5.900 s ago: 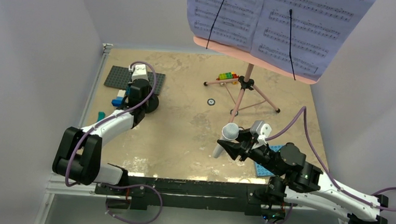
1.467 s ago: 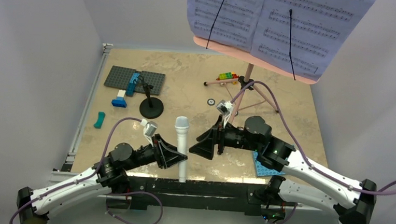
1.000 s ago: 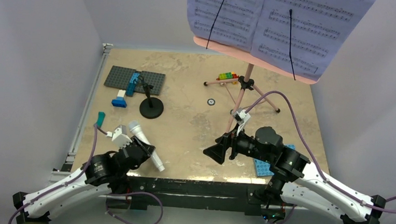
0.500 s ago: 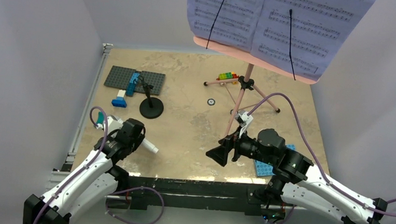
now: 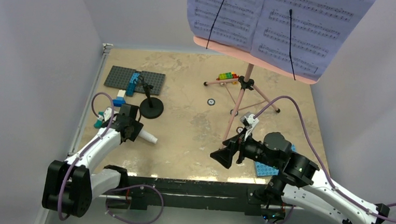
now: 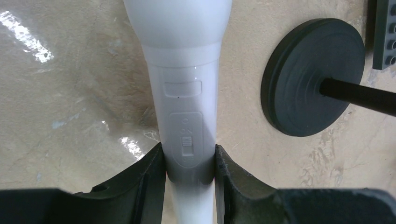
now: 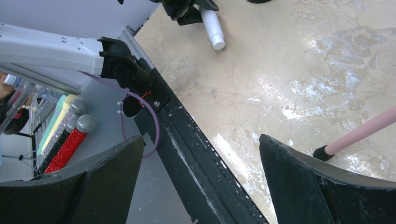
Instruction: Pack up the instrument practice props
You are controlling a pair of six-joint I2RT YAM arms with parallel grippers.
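Note:
My left gripper [image 5: 128,129] is shut on the white microphone [image 6: 186,88], its fingers [image 6: 147,179] clamped on the handle by the switch. In the top view the handle end [image 5: 148,137] sticks out to the right, low over the table. The black round-based mic stand [image 5: 151,108] stands just behind it, its base [image 6: 312,77] to the right of the microphone's head. The pink music stand [image 5: 240,96] rises at the back right, carrying lavender sheet-music pages [image 5: 274,18]. My right gripper [image 5: 223,156] hangs open and empty near the stand's pole, with a pink leg [image 7: 364,129] beside it.
A grey studded plate [image 5: 128,77] with blue bricks [image 5: 118,101] lies at the back left, a teal piece [image 5: 99,119] by the left edge. A blue plate [image 5: 265,169] sits under my right arm. Coloured bricks [image 5: 227,76] lie behind the stand. The black front rail [image 7: 187,140] borders the table.
My left arm has swung the microphone left and back, from the front edge to beside the mic stand's base. The right gripper has drifted slightly toward the front and is now open.

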